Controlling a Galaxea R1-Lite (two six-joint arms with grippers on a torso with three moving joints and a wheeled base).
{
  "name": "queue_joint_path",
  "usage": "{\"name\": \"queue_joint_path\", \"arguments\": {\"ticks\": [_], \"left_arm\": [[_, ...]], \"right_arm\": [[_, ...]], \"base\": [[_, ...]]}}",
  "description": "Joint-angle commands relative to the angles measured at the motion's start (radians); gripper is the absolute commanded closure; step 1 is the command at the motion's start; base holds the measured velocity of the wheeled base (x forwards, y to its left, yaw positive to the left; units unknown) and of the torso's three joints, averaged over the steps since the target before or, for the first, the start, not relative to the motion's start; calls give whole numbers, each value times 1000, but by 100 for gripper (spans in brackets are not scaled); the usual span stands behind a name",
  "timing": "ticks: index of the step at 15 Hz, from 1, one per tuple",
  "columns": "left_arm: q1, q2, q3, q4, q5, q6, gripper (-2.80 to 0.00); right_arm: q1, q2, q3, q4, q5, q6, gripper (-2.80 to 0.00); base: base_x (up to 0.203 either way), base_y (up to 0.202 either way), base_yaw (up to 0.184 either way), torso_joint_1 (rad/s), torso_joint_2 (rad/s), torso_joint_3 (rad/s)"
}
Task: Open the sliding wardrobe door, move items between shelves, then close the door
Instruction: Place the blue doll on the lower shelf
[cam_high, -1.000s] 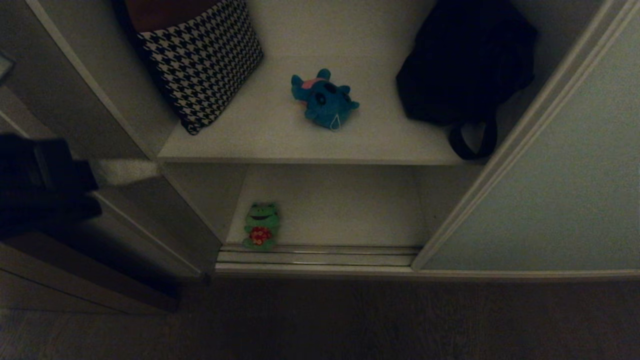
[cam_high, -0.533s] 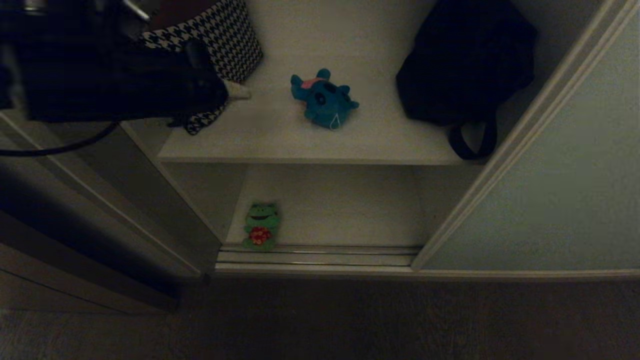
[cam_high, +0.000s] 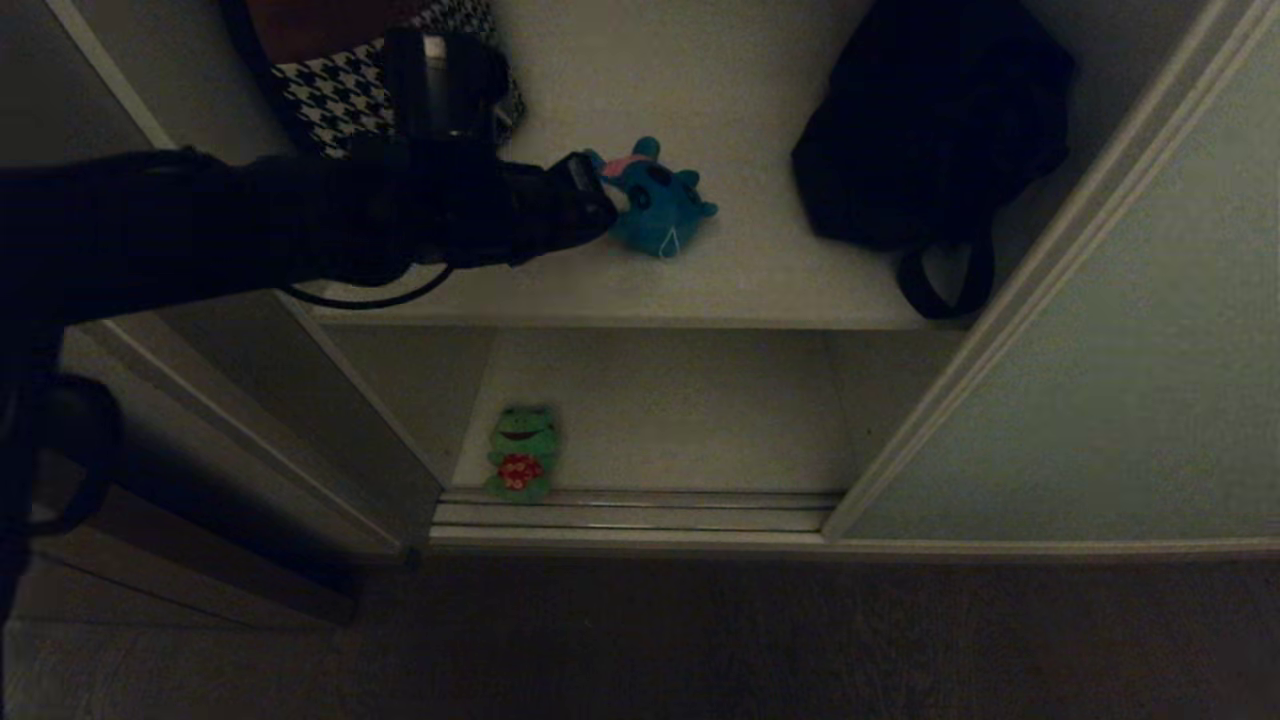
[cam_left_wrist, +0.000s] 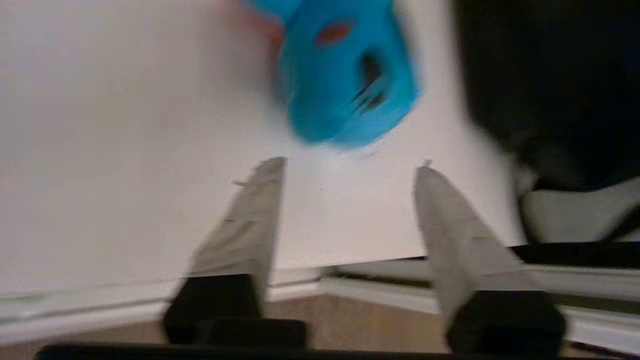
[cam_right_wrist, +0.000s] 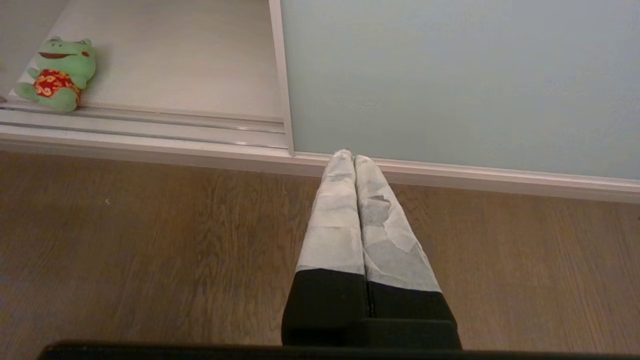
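A teal-blue plush toy lies in the middle of the upper shelf. My left gripper reaches in from the left, its tips right at the toy's left side. In the left wrist view the left gripper is open with only bare shelf between its pale fingers, and the plush toy sits just beyond the tips. The sliding wardrobe door stands pushed to the right, leaving the compartment open. My right gripper hangs shut and empty above the wood floor, near the door's bottom rail.
A houndstooth bag stands at the upper shelf's left, partly behind my arm. A black bag with a hanging strap fills the right. A green frog plush sits at the front left of the lower shelf, by the floor track.
My left arm has swung in from the left and across the houndstooth bag to the teal plush. The plush and the other things have not moved.
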Motion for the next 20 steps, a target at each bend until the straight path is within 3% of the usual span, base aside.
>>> {"name": "queue_joint_path", "arguments": {"ticks": [1,8,11,14,20], "left_arm": [[-5,65,-5,-3,3,-2,-280],[-20,84,-5,-159,4,-1,-280],[-31,99,0,-160,10,-1,-280],[-49,102,1,-165,84,-1,-280],[-51,98,1,-155,80,2,-280]], "right_arm": [[0,-2,0,0,0,0,0],[0,-1,0,0,0,0,0],[0,-2,0,0,0,0,0],[0,-2,0,0,0,0,0],[0,-1,0,0,0,0,0]], "base": [[0,0,0,0,0,0],[0,0,0,0,0,0],[0,0,0,0,0,0],[0,0,0,0,0,0],[0,0,0,0,0,0]]}}
